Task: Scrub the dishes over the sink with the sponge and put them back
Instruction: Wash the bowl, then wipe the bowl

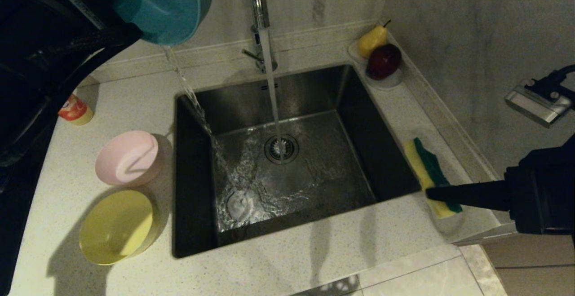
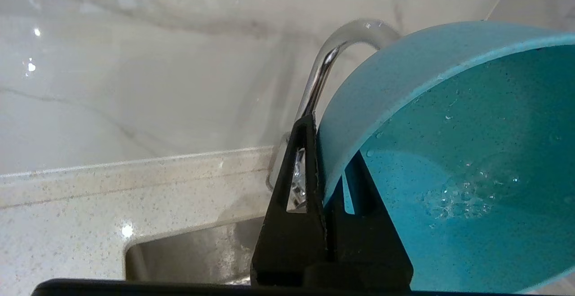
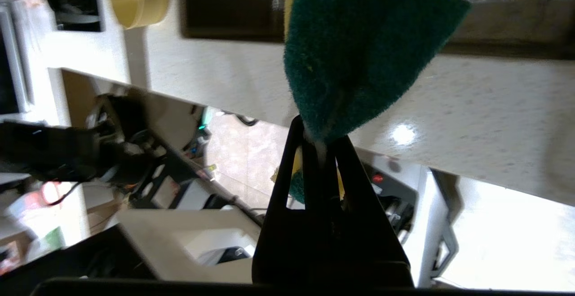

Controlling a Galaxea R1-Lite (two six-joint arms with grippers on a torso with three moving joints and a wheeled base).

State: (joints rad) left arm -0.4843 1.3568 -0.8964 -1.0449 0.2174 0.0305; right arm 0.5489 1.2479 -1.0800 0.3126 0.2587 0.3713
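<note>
1. Jaws of the left gripper (image 2: 321,188) are clamped on the blue bowl (image 1: 168,4) rim, tipped high over the sink (image 1: 296,161), pouring water.
2. Right gripper (image 3: 321,145) pinches the sponge (image 1: 430,174) above the desk (image 1: 287,260).
3. Wet smooth plastic probably slips; the rim grip suits it.

Matte black arms, tapered black fingers (image 3: 310,170) (triangular cut-outs).

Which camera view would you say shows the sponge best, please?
The head view: it shows the whole sponge, yellow foam and green layer, pinched by the right gripper at the sink's right side. The right wrist view shows only its green face close up, clamped between the fingers. The left wrist view does not show it.
</note>
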